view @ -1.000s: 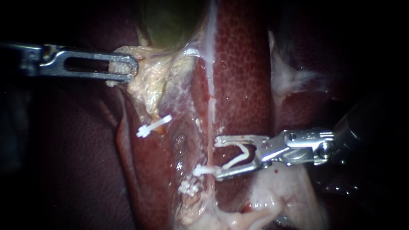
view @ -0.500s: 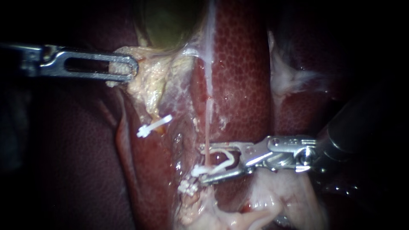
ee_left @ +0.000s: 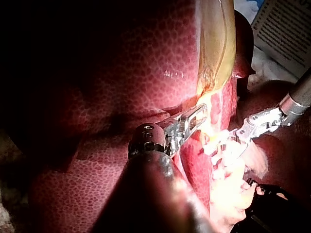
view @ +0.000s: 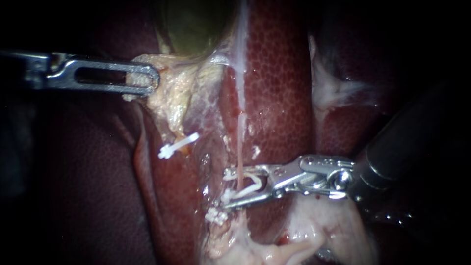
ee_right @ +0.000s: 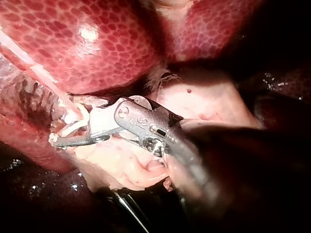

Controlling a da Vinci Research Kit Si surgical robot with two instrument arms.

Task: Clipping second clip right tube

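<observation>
My right instrument (view: 228, 188) has its end effector carrying an unclosed white clip (view: 252, 182). The two jaws stand apart with the clip's legs lying against them. The right tube (view: 240, 147), a thin pink strand, runs straight through the gap between those jaws and across the clip's mouth, with the liver (view: 279, 88) behind it. Just beyond the lower jaw's tip sits a fastened clip (view: 216, 216).

My left instrument (view: 149, 78) is well away from the right end effector. Its own end effector is closed on pale tissue (view: 167, 93) beneath the gallbladder (view: 196, 24), and I judge that this pull is what holds the tube taut.

The risks as I see them:
- **Latch fouling:** the tube lies nearer the jaw tips than the hinge, so ragged tissue beside it could get caught in the latch and stop the clip locking.
- **Crowding:** the lower jaw is close enough to the fastened clip that closing here could knock it.
- **Tearing:** the strand looks fragile, so any sideways drag from me could tear it.
- **Lost tension:** if the left grip slips, the tube goes slack and may slide out of the clip's mouth.
</observation>
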